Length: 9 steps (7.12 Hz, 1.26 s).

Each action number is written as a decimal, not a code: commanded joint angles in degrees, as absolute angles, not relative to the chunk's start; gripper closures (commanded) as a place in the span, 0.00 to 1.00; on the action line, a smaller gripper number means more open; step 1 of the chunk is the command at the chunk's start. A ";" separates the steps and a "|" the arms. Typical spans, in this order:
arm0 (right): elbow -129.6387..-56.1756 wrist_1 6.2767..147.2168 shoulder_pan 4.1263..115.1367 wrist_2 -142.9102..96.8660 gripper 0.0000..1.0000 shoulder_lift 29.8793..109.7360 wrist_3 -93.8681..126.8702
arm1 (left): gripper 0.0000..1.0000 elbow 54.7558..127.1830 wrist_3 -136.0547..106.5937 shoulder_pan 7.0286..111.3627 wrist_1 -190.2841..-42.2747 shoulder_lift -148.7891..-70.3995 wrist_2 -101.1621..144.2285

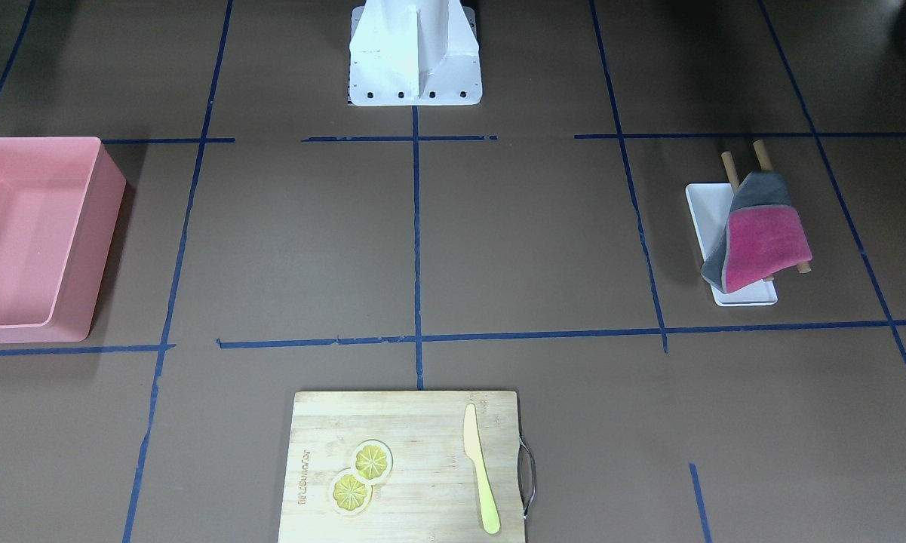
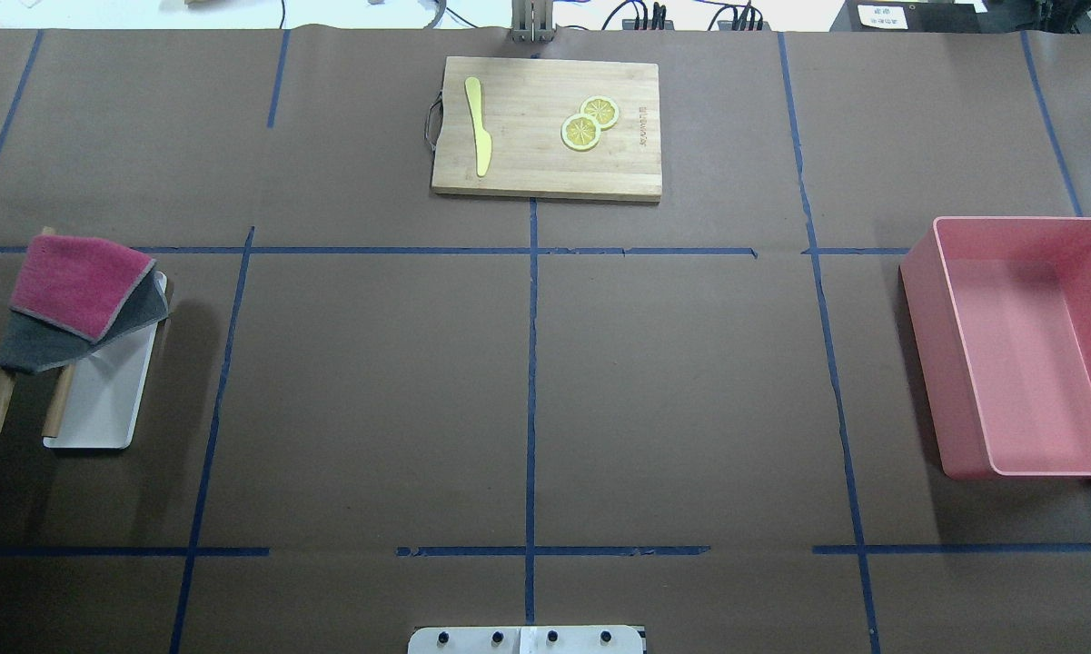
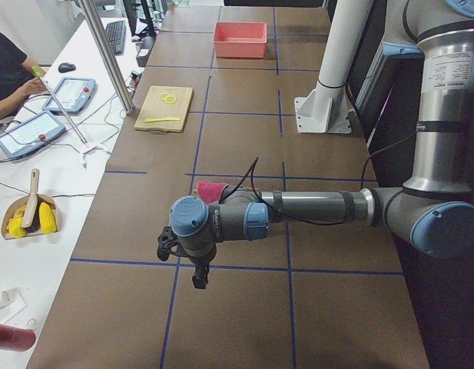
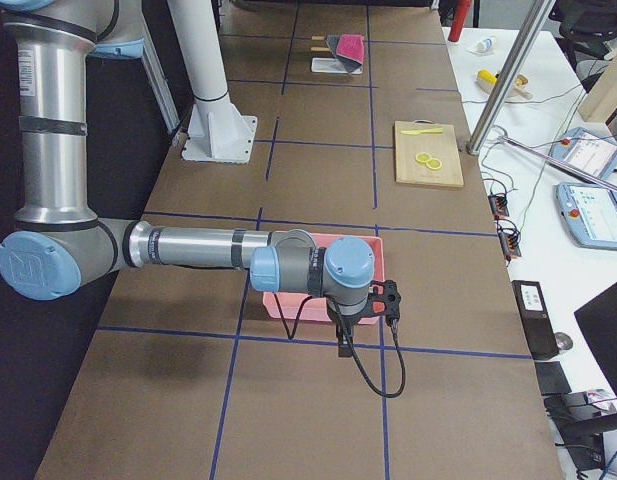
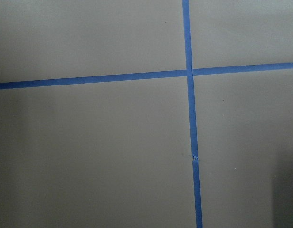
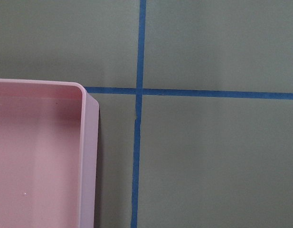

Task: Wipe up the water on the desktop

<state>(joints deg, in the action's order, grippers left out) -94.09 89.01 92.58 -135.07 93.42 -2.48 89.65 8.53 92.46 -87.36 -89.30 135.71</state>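
The desktop point(image 2: 372, 391) is a wide dark-brown surface with blue tape lines; I can make out no water on it. A pink-and-grey cloth point(image 2: 77, 295) hangs over two wooden rods above a small white tray point(image 2: 100, 409) at the robot's left. My left gripper point(image 3: 198, 278) shows only in the exterior left view, hanging above the desktop beyond the cloth point(image 3: 210, 188); I cannot tell if it is open or shut. My right gripper point(image 4: 344, 345) shows only in the exterior right view, beside the pink bin point(image 4: 288, 308); I cannot tell its state either.
A bamboo cutting board point(image 2: 545, 173) with a yellow knife point(image 2: 479, 123) and two lemon slices point(image 2: 589, 124) lies at the far middle. The pink bin point(image 2: 1017, 345) stands at the right, its corner in the right wrist view point(image 6: 42, 152). The robot's base plate point(image 2: 527, 639) is at the near edge.
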 commanded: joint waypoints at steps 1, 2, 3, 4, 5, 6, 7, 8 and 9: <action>-93.96 88.95 92.37 -135.17 0.00 93.43 -2.37 | 0.00 89.56 8.53 92.46 -87.54 -89.30 135.70; -93.87 88.95 92.37 -136.39 0.00 93.43 -2.37 | 0.00 89.56 8.53 92.46 -87.54 -89.30 135.70; -93.95 88.95 92.37 -136.49 0.00 93.43 -2.37 | 0.00 89.56 8.61 92.46 -87.63 -89.30 135.70; -94.04 88.95 92.37 -136.58 0.00 93.43 -2.37 | 0.00 89.56 8.87 92.46 -87.71 -89.30 135.79; -94.13 88.86 92.37 -136.58 0.00 93.43 -2.29 | 0.00 89.73 9.31 92.46 -87.89 -89.21 135.88; -94.39 88.68 92.29 -137.54 0.00 93.17 -2.29 | 0.00 90.17 9.14 92.46 -88.59 -89.21 136.05; -94.39 87.64 91.24 -137.64 0.00 92.90 -2.29 | 0.00 90.61 8.71 92.46 -89.99 -89.47 136.14; -94.57 86.76 91.23 -137.81 0.00 93.07 -2.29 | 0.00 91.40 8.70 92.29 -91.04 -90.26 136.23; -95.35 86.75 91.14 -137.55 0.00 92.73 -2.20 | 0.00 93.23 5.66 92.02 -91.49 -91.92 136.84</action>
<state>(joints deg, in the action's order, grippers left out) -94.67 87.18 91.34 -137.64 92.98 -2.26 91.47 8.08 92.29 -90.60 -90.33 136.32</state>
